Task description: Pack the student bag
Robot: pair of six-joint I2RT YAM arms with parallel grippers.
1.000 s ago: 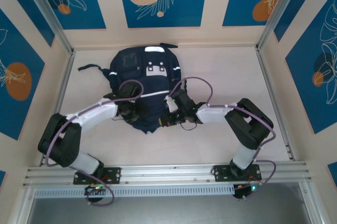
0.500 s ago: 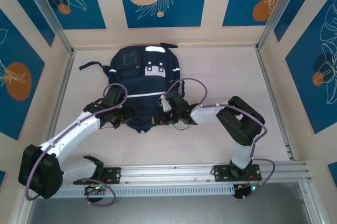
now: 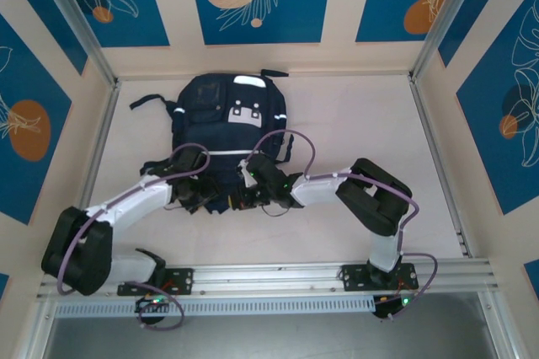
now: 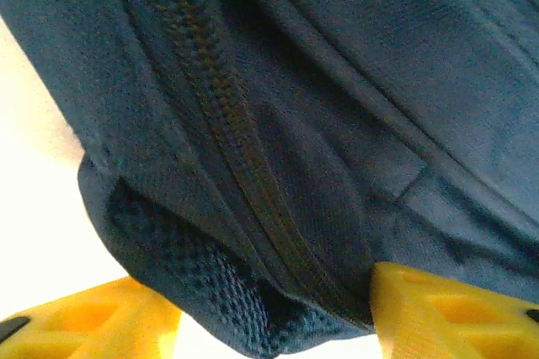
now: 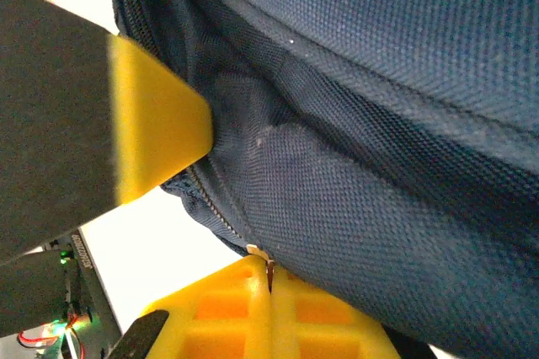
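Flat on the table [image 3: 354, 123], just beyond both sets of jaws: the student bag [image 3: 229, 119], with its near zippered edge reaching in between them. For the left gripper [image 4: 253, 308], partway apart, straddling the zipper [image 4: 227, 140] and a fold of navy fabric; impossible to tell whether pinching or merely touching. For the right gripper [image 5: 269, 292], closed tight, nipping the small metal zipper pull [image 5: 268, 259] at the fingertips.

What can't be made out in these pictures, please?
- Top view: the large dark navy fabric backpack has its near edge hidden under the left arm and right arm.
- Left wrist view: the left yellow fingers are cut off by the bottom edge; whether the jaws grip fabric is unclear.
- Right wrist view: the zip vanishes behind the right yellow fingers.
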